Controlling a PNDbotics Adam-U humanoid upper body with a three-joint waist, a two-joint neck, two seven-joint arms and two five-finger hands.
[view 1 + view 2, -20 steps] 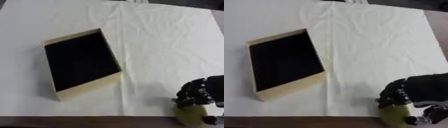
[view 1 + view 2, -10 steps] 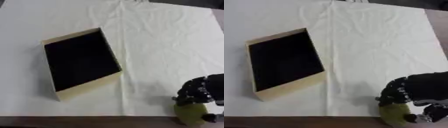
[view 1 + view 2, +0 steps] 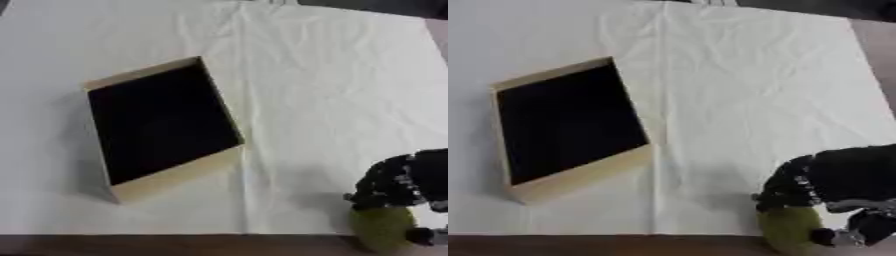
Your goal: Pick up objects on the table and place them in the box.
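Observation:
A shallow box (image 3: 168, 173) with tan walls and a black inside lies askew on the white cloth, left of centre. At the bottom right my right hand (image 3: 837, 180) is curled round a round olive-green object (image 3: 789, 229) at the table's near edge. Fingers wrap its top and the thumb (image 3: 842, 235) shows against its lower right side. I cannot tell whether the object rests on the table or hangs just above it. My left hand shows in neither view.
A wrinkled white cloth (image 3: 315, 75) covers the table. The table's dark front edge (image 3: 175, 245) runs along the bottom of the view. A strip of brown table (image 3: 877, 55) shows at the right beyond the cloth.
The hand stays curled on the green object at the same place near the front edge. The box has not moved.

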